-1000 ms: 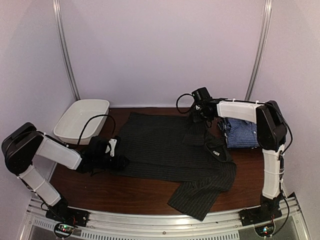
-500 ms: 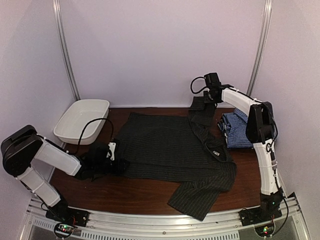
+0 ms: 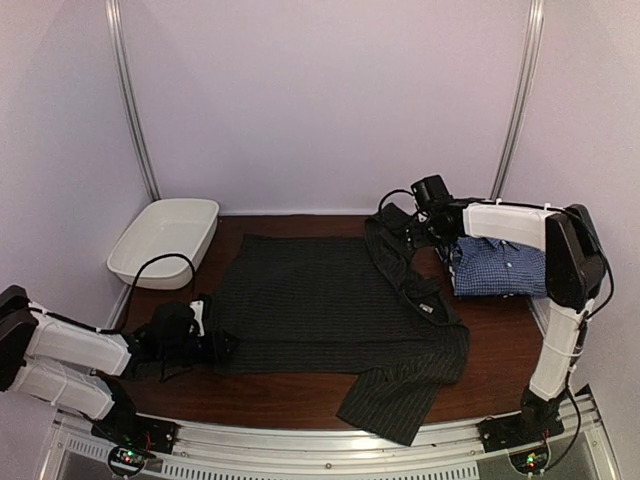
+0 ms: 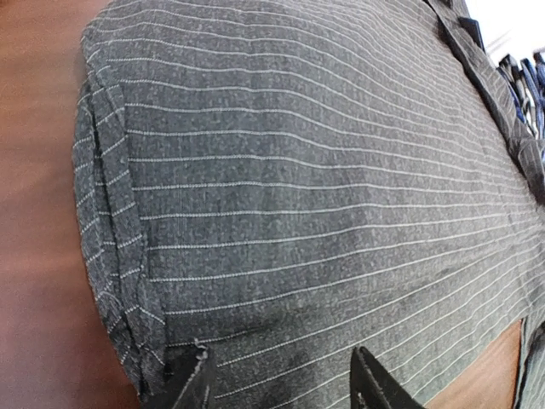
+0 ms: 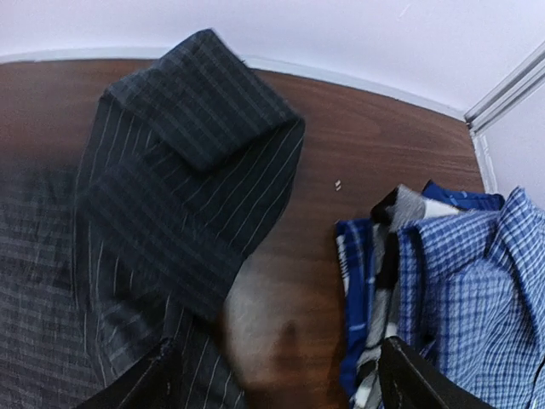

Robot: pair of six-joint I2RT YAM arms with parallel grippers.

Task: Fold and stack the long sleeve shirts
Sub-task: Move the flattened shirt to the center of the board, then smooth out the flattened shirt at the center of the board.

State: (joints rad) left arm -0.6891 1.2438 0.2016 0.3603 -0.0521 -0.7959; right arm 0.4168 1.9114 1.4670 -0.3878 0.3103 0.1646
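Down at the left edge of the black pinstriped shirt (image 3: pixel 320 290), my left gripper (image 4: pixel 277 388) rests with its jaws spread apart over the cloth. The shirt lies flat across the middle of the tabletop (image 3: pixel 280 385). My right gripper (image 5: pixel 281 375), jaws likewise apart and holding nothing, hovers above that shirt's doubled-over sleeve (image 5: pixel 196 128) at the far right, near the folded blue-and-white check shirt (image 3: pixel 500 265). A pale label (image 3: pixel 430 308) at the black collar is too small to read.
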